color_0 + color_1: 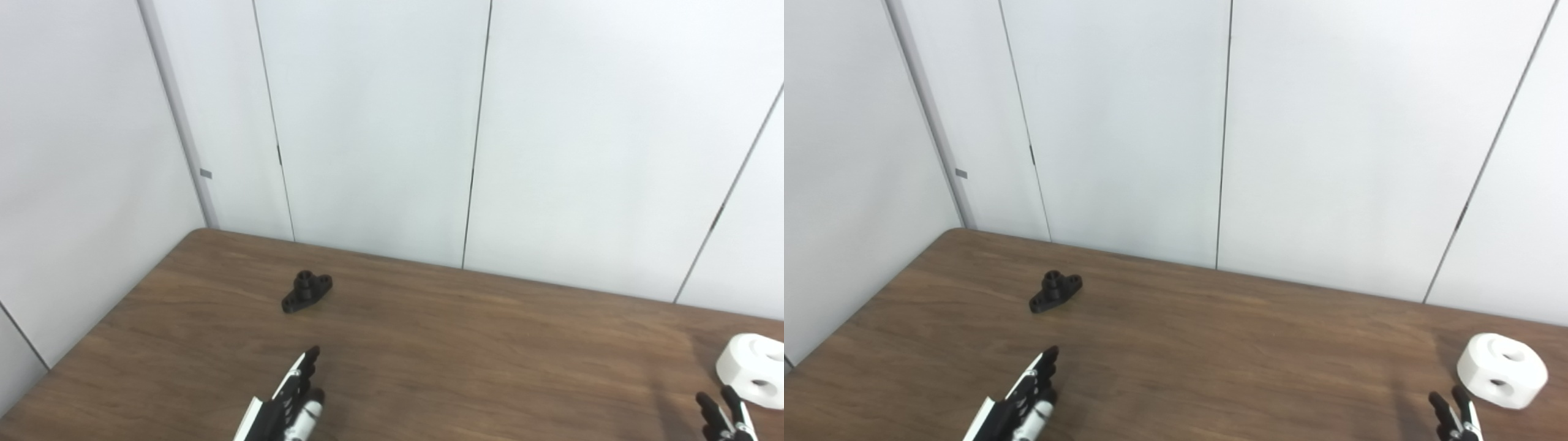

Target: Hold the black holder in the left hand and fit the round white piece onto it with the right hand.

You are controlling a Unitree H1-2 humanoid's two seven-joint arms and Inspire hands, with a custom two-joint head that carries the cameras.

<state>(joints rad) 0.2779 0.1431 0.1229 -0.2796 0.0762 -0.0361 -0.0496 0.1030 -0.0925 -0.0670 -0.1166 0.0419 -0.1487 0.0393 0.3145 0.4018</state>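
Note:
The black holder (307, 291) lies on the brown table (429, 343), toward the far left, with its short post up. My left hand (288, 401) reaches in from the bottom edge, fingers stretched out and empty, a short way in front of the holder and apart from it. The round white piece (1502, 370), with holes in its top and side, rests at the table's right. Only the fingertips of my right hand (1453, 416) show at the bottom right, spread and just short of the white piece, holding nothing.
White wall panels (392, 122) stand close behind the table's far edge and along its left side. The table's rounded far-left corner (199, 234) lies beyond the holder.

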